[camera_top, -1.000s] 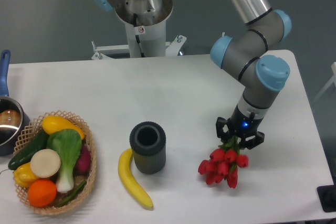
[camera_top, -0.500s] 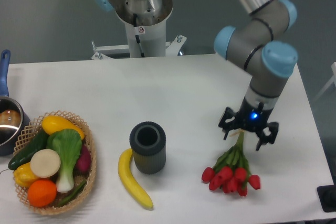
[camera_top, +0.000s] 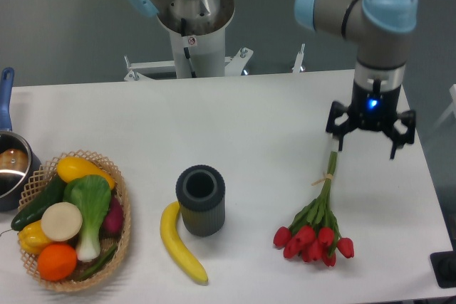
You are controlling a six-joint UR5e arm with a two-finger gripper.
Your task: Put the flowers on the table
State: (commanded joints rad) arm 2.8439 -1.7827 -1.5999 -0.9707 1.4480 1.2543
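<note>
Red flowers [camera_top: 318,224] lying flat, stems toward far edge, buds nearest

Bare counter [camera_top: 235,126] across the middle and back, dark cylinder [camera_top: 201,200] and banana [camera_top: 181,243] front centre, flowers [camera_top: 317,226] front right, basket [camera_top: 122,236] far left.

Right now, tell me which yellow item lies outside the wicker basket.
The long yellow banana, lying on the white table beside the dark grey cylinder.

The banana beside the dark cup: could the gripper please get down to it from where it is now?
Probably yes. The banana lies uncovered on the table, with only the cup close beside it. The gripper is open and holds nothing; the flowers lie apart.
</note>
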